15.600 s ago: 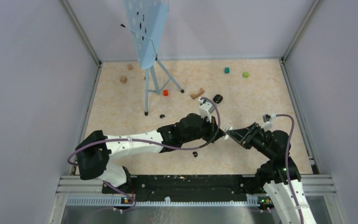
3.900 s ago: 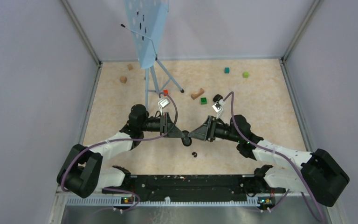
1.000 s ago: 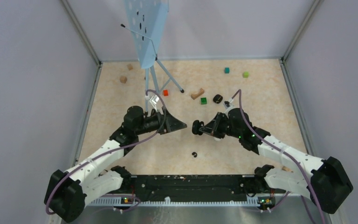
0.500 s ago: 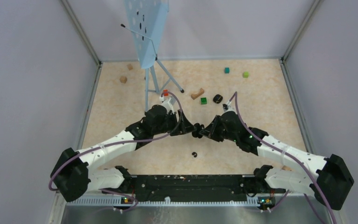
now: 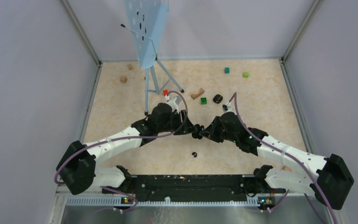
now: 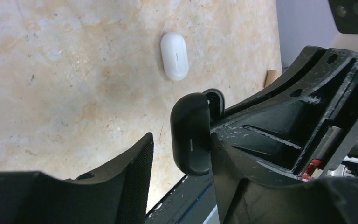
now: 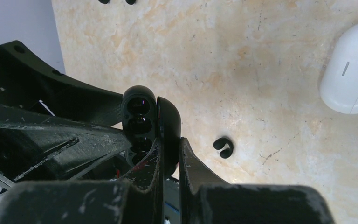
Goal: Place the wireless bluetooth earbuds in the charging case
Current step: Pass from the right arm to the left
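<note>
Now the black charging case (image 7: pixel 140 122) is held off the desk (image 5: pixel 121 107) near its middle, hinged open, with its wells turned towards the right wrist camera. Whether a bud is already seated in them cannot be told. It is pinched by one of its two halves in the right jaws, which are closed tight on it. A second ago the case was offered by the right arm (image 5: pixel 279 149) alone, while the left jaws were spread wide and kept well apart from it. Since then the left arm (image 5: pixel 121 137) has been brought in nose to nose, and the left jaws have been narrowed to a middling width around the case. A gap is still seen between one pad (image 6: pixel 140 158) and the shell, so no grip is made on that side yet. A hand-over or a two-sided bracing of the case is judged to be under way. No bud is carried by either arm. One black earbud (image 5: pixel 194 154) is left loose on the desk just nearer the arm bases, so the insertion itself is judged not yet begun. A white charging case (image 6: pixel 175 55) lies closed and untouched beside the meeting point. Farther back a green cube (image 5: pixel 203 100), a red cube (image 5: pixel 165 92) and a wooden block (image 5: pixel 197 93) are scattered.
</note>
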`<state>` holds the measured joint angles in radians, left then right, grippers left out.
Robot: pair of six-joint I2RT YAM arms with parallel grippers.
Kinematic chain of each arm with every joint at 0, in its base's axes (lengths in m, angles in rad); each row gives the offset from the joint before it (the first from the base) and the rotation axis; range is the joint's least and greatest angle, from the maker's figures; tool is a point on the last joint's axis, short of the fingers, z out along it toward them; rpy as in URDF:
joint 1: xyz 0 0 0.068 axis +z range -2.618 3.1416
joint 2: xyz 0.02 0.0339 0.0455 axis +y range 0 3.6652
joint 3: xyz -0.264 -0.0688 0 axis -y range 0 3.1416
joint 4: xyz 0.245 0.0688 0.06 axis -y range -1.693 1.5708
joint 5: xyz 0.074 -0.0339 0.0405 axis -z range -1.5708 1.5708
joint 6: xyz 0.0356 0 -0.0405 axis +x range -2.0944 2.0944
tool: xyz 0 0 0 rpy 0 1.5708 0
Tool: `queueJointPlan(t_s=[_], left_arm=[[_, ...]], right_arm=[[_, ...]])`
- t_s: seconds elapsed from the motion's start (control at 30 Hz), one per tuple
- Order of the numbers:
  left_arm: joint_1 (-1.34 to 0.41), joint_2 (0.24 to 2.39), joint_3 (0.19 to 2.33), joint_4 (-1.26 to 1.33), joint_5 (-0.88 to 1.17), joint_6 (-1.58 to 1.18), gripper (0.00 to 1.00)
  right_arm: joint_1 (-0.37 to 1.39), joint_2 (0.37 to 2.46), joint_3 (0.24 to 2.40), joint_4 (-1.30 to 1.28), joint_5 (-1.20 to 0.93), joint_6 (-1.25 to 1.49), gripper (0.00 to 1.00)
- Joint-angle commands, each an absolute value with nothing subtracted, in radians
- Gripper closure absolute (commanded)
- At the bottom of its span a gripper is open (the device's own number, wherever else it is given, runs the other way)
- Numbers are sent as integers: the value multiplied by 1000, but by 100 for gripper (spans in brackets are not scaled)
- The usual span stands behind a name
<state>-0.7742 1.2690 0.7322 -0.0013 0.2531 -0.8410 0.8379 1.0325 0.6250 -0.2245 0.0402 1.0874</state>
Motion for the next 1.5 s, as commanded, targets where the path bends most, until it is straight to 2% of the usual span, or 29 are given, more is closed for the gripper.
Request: queueJointPlan(t_s=[0.0, 0.17, 0.27, 0.4, 0.53, 0.57, 0.6, 0.63, 0.67, 0.73, 0.8, 0.93, 1.13, 1.37, 1.47], left_arm=[[-776, 1296, 791, 29, 291, -800, 49], [-776, 1334, 798, 48, 350, -808, 47], [-776, 1336, 791, 59, 359, -810, 49], [-776, 1338, 798, 42, 358, -799, 54], [-776, 1344, 795, 43, 364, -801, 66], [-776, 1344, 794, 42, 365, -802, 69], [-775, 1342, 795, 42, 363, -800, 72], [-775, 1338, 794, 41, 356, -793, 75], [-774, 1334, 794, 38, 352, -788, 77], [-761, 1327, 798, 37, 378, -785, 78], [-735, 1321, 806, 55, 437, -763, 80], [-660, 1298, 812, 83, 556, -768, 84], [-537, 1258, 708, 343, 803, -965, 87], [-526, 1254, 628, 638, 911, -1118, 89], [-525, 1261, 604, 745, 945, -1173, 91]], right_arm=[[850, 1016, 660, -204, 47, 1097, 100], [852, 1009, 652, -202, 46, 1104, 100], [851, 1003, 645, -201, 47, 1109, 100], [852, 999, 640, -199, 48, 1111, 100], [852, 994, 640, -198, 52, 1108, 99], [852, 991, 639, -197, 53, 1107, 88], [852, 987, 639, -199, 55, 1107, 71], [852, 983, 647, -215, 64, 1105, 58], [850, 975, 657, -228, 74, 1090, 50], [842, 955, 682, -250, 75, 1064, 40], [829, 928, 705, -258, 51, 1002, 36], [790, 855, 749, -271, -35, 882, 34], [726, 692, 631, -39, -194, 863, 34], [687, 695, 477, 311, -360, 1028, 34], [686, 719, 462, 377, -378, 1044, 34]])
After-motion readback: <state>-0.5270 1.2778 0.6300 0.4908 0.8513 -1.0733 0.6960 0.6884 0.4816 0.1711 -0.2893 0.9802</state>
